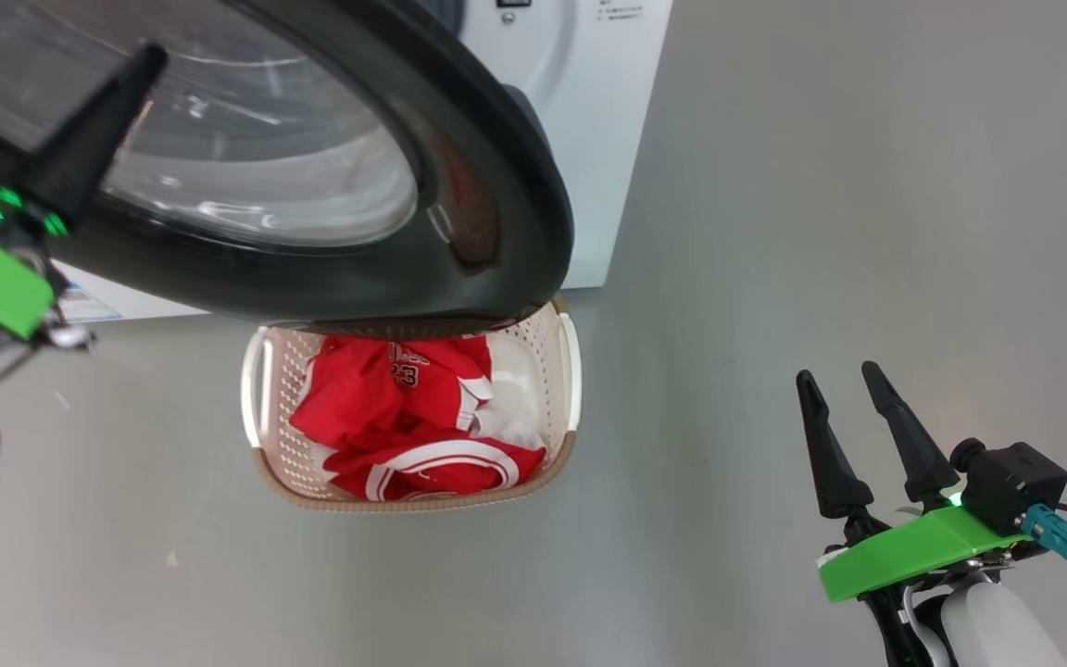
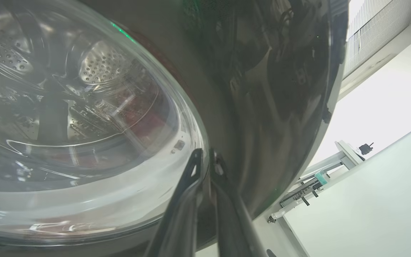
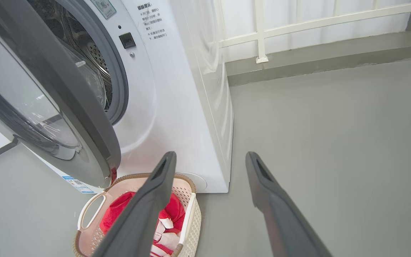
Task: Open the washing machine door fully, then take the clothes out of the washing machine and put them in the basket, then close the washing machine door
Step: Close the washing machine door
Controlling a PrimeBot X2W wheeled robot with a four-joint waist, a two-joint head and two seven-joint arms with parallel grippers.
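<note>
Where they meet, left fingers — seemingly — touch door.

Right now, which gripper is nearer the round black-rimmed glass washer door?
Left. The left gripper is at the door, by its glass; the right gripper hangs aside over grey floor.

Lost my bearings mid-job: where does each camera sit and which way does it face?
Head view: up on the head, facing down at the floor, the washing machine door, the basket of clothes; left gripper upper left, right gripper lower right.
Left wrist view: close to the door's glass, facing along its shut fingers.
Right wrist view: off to the right, facing the washing machine and floor between its open fingers.
Shared: head and right wrist views both show door, basket, clothes.
</note>
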